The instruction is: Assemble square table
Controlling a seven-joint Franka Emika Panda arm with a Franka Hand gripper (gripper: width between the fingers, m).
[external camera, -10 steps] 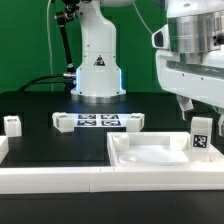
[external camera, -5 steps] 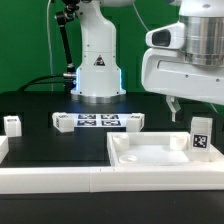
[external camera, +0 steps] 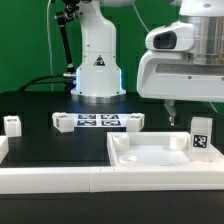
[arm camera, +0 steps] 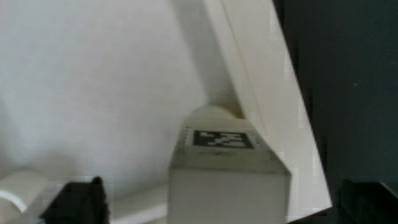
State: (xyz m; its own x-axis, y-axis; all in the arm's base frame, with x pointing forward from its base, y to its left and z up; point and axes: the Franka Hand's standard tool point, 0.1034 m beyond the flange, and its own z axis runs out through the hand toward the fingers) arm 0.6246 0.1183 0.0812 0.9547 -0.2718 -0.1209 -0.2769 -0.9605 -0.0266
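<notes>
The gripper [arm camera: 222, 203], jaws held apart, is now around the top of the short white tagged block leg [external camera: 201, 136] upright on the large white plastic square tabletop [external camera: 150, 156], so its release is judged complete.

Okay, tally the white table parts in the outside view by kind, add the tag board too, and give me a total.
Legs: 4
Tabletop: 1
Marker board: 1
Total: 6
</notes>
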